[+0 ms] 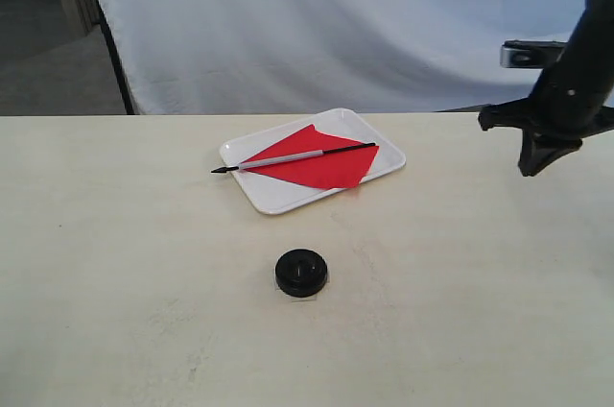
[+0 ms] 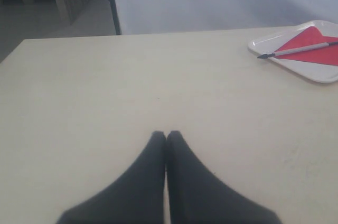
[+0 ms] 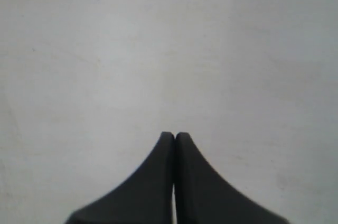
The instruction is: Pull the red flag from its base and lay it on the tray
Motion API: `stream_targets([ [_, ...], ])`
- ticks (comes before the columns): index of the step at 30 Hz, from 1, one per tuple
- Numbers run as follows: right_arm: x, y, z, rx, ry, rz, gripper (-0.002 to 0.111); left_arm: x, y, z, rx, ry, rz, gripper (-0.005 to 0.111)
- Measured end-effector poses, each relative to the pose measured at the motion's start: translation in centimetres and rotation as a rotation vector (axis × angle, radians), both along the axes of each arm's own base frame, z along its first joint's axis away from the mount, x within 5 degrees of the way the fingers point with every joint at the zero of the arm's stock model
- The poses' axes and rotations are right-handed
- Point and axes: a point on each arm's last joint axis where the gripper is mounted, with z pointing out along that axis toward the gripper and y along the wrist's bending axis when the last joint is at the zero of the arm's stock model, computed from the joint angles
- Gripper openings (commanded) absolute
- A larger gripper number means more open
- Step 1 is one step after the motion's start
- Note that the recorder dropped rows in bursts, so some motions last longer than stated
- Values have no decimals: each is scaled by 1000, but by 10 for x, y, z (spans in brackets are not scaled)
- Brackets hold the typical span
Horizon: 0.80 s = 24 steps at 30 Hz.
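The red flag (image 1: 317,162) lies flat on the white tray (image 1: 278,198) at the table's back middle, its grey-and-black stick pointing left with the black tip past the tray's rim. The black round base (image 1: 301,273) stands alone in front of the tray, its centre hole bare. My right gripper (image 1: 533,167) hangs shut above the table's right back edge, holding nothing. In the left wrist view my left gripper (image 2: 166,135) is shut and empty over bare table, with the flag (image 2: 309,47) and tray (image 2: 317,75) far off to one side. The right wrist view shows my right gripper (image 3: 175,136) over bare table.
A white cloth backdrop (image 1: 336,23) hangs behind the table. The table's back edge runs just behind the tray. The left arm does not appear in the exterior view.
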Motion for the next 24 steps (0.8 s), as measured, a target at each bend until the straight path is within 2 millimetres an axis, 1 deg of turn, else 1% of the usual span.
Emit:
stream_targets([
  [4,-27,-12,21,-4,-32,-8,-1,0,0,0,0,0,0,0],
  [6,-41,-12,32,-9,-61,-2,-1,0,0,0,0,0,0,0],
  [11,-81,-11,71,-13,-200,0,-1,0,0,0,0,0,0,0],
  [16,-129,-9,110,-19,-366,-2,-1,0,0,0,0,0,0,0],
  [18,-151,-8,125,-23,-448,-5,-1,0,0,0,0,0,0,0],
  [19,-160,-8,130,-24,-477,-7,-1,0,0,0,0,0,0,0],
  [20,-174,-8,140,-27,-529,-8,-1,0,0,0,0,0,0,0],
  [24,-215,-5,162,-33,-674,-5,-1,0,0,0,0,0,0,0],
])
